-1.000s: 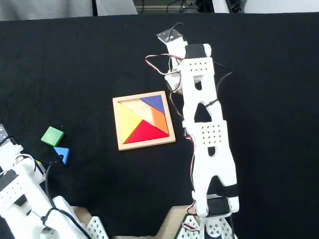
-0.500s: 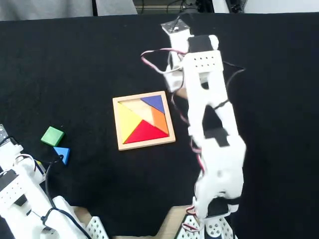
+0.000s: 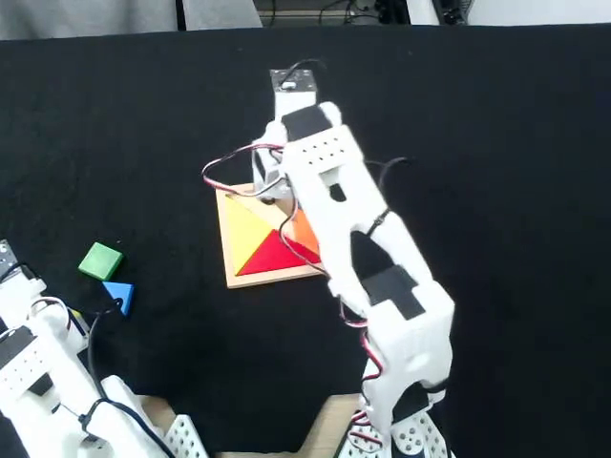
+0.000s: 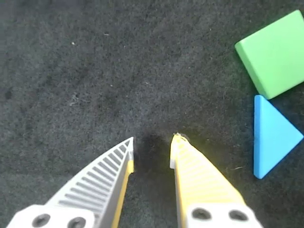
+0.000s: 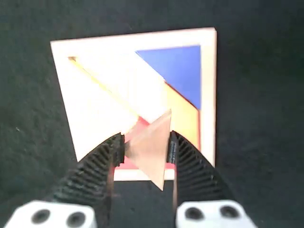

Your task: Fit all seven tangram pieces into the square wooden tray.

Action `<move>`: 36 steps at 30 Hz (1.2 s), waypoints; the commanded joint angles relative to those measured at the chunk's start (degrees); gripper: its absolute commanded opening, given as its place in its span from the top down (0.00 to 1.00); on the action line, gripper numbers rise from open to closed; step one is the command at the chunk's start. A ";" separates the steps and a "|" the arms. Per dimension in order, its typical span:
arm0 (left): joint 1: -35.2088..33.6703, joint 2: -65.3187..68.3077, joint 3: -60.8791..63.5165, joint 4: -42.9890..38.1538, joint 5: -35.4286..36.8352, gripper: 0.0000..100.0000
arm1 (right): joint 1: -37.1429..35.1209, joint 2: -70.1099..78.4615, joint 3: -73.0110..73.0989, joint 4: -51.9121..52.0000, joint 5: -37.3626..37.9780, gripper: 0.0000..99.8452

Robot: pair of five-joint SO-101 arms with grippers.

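Tray (image 5: 208, 95) at desk centre holds at least four coloured pieces; right claw (image 5: 145, 139), clamped on a pale triangle (image 5: 152, 149), hangs over it, while green square (image 3: 100, 260) and blue triangle (image 3: 118, 296) lie unplaced at left near the empty, part-open left claw (image 4: 153, 140).

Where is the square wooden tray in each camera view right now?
High view: wooden tray at centre, partly under the right arm.
Right wrist view: tray just beyond the right gripper, which holds a pale triangle.
Left wrist view: green square and blue triangle instead; the high view puts them left of the tray.
Shared landmark: the orange piece inside the tray.
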 commanded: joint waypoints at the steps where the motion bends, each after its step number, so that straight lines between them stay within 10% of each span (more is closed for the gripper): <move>1: 0.13 -0.88 -0.57 -0.62 0.18 0.86 | -1.41 0.48 0.04 -3.08 -3.60 0.94; 36: 0.13 -0.88 -0.57 -0.62 0.18 0.86 | -1.41 8.40 -0.66 -3.08 7.38 0.85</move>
